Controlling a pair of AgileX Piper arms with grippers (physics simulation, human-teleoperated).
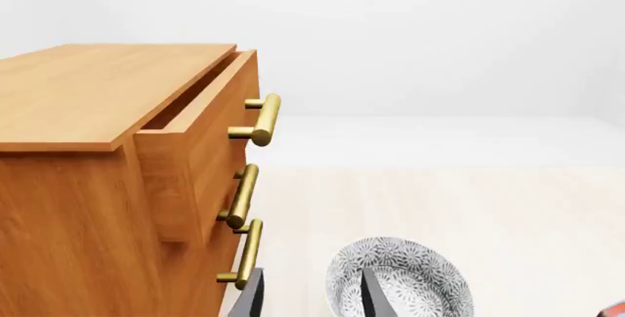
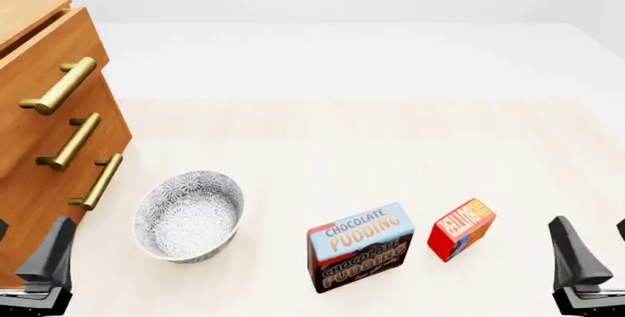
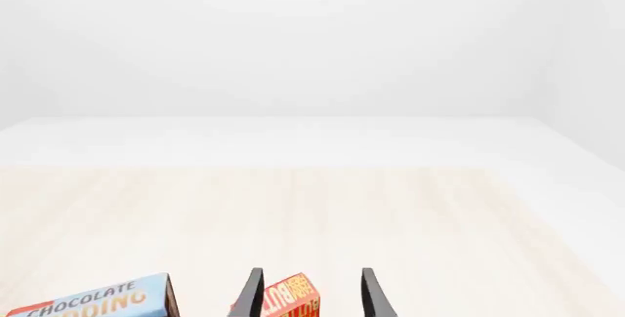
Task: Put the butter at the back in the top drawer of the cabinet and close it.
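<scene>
Small red rectangular butter box with orange-yellow lettering [image 2: 461, 239] standing tilted on the pale wood-grain counter [image 2: 391, 148], just beside the larger blue-and-brown chocolate pudding box [image 2: 359, 247] that is on its left, well apart from the light-brown wooden three-drawer cabinet [image 2: 39, 170] at far left. Probably light, stiff cardboard with smooth, somewhat slippery printed faces; easily tipped or nudged sideways. Best taken across the two broad flat faces near mid-height, squarely, with the side away from the pudding box giving freer entry. Right hand [image 3: 310, 293] released, fingers spread with the butter box in line between them but untouched. Left hand [image 1: 309, 296] likewise released, empty, near the white patterned ceramic bowl [image 2: 187, 216]. Top drawer with brass bar handle [image 1: 200, 134] already pulled partly out.
</scene>
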